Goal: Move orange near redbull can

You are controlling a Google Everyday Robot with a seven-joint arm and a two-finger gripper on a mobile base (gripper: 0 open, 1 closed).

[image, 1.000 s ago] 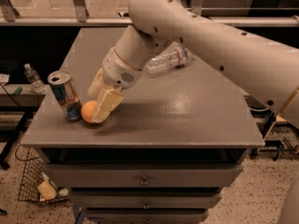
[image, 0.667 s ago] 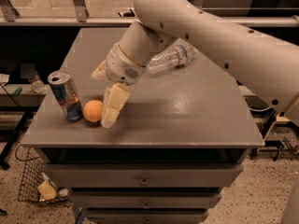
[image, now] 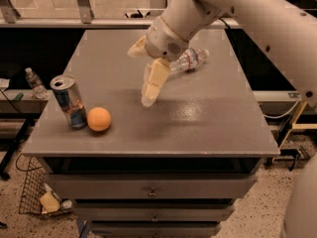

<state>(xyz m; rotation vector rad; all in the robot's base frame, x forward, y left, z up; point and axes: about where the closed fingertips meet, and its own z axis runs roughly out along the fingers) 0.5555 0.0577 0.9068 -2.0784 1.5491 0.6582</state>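
**Orange beside the can: task looks done**

The grey table (image: 208, 128) carries everything. Over it reaches the arm (image: 257, 19), its gripper (image: 141, 77) hovering above the middle with fingers (image: 153, 81) spread and holding nothing. A water bottle (image: 189, 59) lies at the gripper's 2 o'clock. Off at its 8 o'clock stands the redbull can (image: 68, 102), and the orange (image: 99, 119) rests just beside the can, at its 4 o'clock. By my judgement, nothing is left to move.
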